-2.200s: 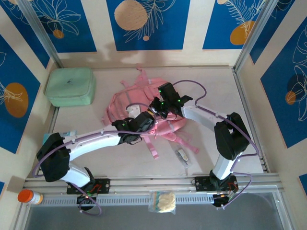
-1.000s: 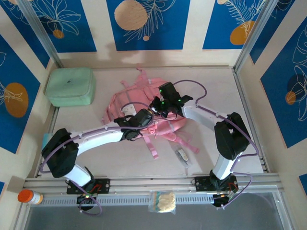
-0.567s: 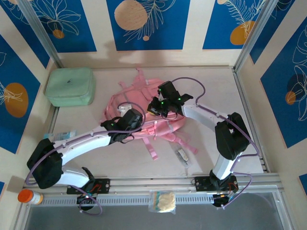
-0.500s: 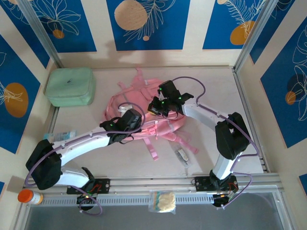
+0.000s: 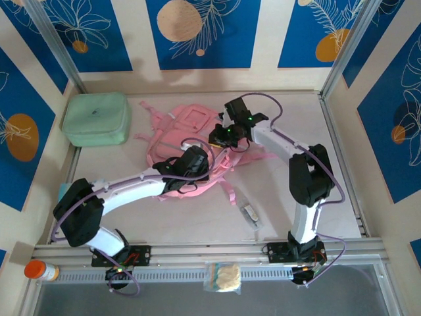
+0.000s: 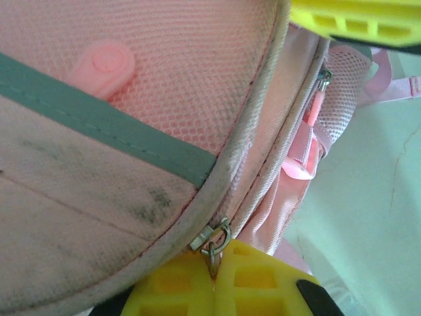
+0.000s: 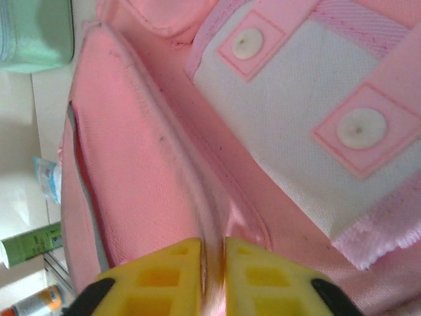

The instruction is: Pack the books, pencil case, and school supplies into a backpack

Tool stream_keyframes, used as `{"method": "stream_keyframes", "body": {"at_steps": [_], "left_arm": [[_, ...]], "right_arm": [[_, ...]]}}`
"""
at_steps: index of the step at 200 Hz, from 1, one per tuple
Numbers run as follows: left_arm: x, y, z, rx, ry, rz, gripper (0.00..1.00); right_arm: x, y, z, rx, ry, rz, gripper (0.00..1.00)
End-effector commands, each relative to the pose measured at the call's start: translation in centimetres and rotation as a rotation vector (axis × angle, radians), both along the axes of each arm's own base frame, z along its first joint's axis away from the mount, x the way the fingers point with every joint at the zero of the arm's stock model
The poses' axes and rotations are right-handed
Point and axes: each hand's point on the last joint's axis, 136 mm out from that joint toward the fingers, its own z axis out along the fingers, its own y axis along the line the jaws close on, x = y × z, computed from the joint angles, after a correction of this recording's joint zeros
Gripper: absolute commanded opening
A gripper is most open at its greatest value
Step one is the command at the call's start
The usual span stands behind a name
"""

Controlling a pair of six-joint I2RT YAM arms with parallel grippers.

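Top view: I see the backpack [image 5: 172, 141] mid table [image 5: 296, 112], both arms over it | left wrist: left gripper [image 6: 214, 266] clamped tight on the zip pull [image 6: 212, 238] | right wrist: right gripper [image 7: 212, 253] narrow, pinching a backpack seam | versus earlier: backpack turned, top straps now toward the far left, right gripper farther back.

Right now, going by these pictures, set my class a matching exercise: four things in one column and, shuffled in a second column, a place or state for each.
Column one:
1. mint-green zip case
2. pink backpack
3. left tool
4. orange-capped bottle

Column two:
A. shut on a metal zip pull
B. near left corner of the scene
C. far left corner of the table
D. middle of the table

Right pairs: 1-C, 2-D, 3-A, 4-B.
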Motion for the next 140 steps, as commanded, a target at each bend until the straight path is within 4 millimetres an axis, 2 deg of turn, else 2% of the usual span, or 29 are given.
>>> {"method": "stream_keyframes", "body": {"at_steps": [1,19,46,59,86,103,112,126,140], "left_arm": [[-0.4,-0.1,1.2,-0.040,-0.010,-0.065,0.00],[-0.5,0.3,0.9,-0.059,-0.006,-0.071,0.00],[-0.5,0.1,1.1,-0.049,-0.017,-0.094,0.00],[-0.4,0.0,1.2,-0.045,-0.018,-0.103,0.00],[-0.3,-0.2,1.3,-0.051,-0.025,-0.107,0.00],[-0.2,-0.2,1.3,-0.041,-0.032,-0.116,0.00],[-0.2,-0.1,1.2,-0.030,-0.031,-0.117,0.00],[-0.3,0.4,1.2,-0.005,-0.028,-0.126,0.00],[-0.6,1.5,0.9,0.031,-0.024,-0.128,0.00]], "right_arm": [[-1.6,-0.4,4.2,0.114,-0.052,0.009,0.28],[-3.2,-0.1,3.4,0.149,0.029,-0.007,0.35],[-4.9,1.4,1.6,0.187,0.108,-0.048,0.40],[-4.8,1.7,0.5,0.171,0.136,-0.099,0.41],[-3.6,2.7,-0.5,0.167,0.180,-0.156,0.41],[-3.1,2.9,-1.1,0.141,0.163,-0.170,0.34],[-2.8,2.8,-1.4,0.125,0.149,-0.166,0.26],[-2.2,1.7,-1.6,0.070,0.114,-0.167,0.15],[-1.6,0.7,-1.4,0.047,0.085,-0.143,0.09]]}}
